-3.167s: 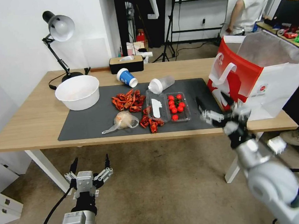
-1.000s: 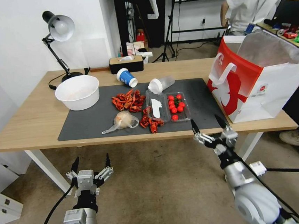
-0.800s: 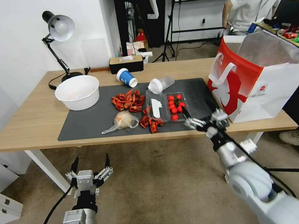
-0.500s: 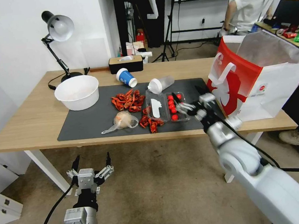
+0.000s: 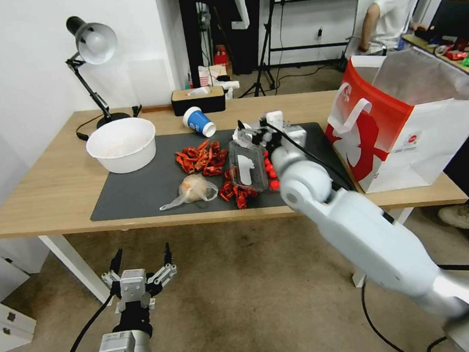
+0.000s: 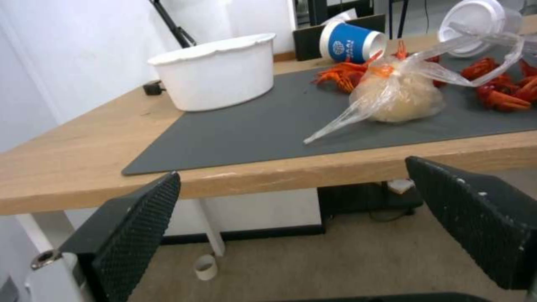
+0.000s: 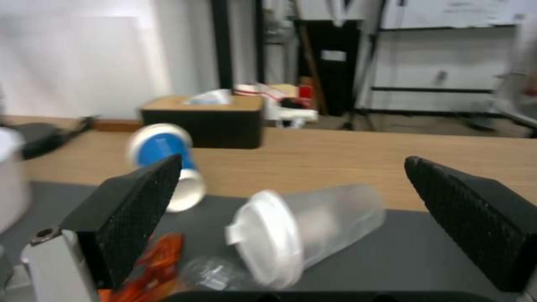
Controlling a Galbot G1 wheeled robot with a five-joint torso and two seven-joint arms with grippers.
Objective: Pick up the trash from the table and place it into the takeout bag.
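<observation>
Left claw (image 5: 139, 259) hangs low in front of the long light-wood surface (image 5: 39, 198), just above its height, prongs spread wide, nothing in them; idle.

Beyond that claw in the left wrist view sit the small clear plastic bag (image 6: 398, 90) with a pale lump inside, on the dark grey rectangular mat (image 6: 246, 130), and further off the blue paper cup (image 6: 350, 41) lying on its side, base turned toward the right arm's side. Large white bowl (image 5: 121, 144) stays out of the job.

Change: a second ago the right claw (image 5: 253, 132) was closer to the near edge of the surface; now it has swung forward over the mat, passing the clear box of red tomatoes (image 5: 269, 168), and sits just short of the translucent white-lidded cup (image 7: 305, 228). Prongs released, wide apart, cup between them and ahead, not yet touched. Reads as the reach for the next piece of trash.

Cup lies on its side on the mat. Long axis runs diagonally: white lid toward the claw and the left arm's side, clear base away toward the far right.

Large red-and-white paper takeout bag (image 5: 389, 129) stands open, well to the right of the claw.
</observation>
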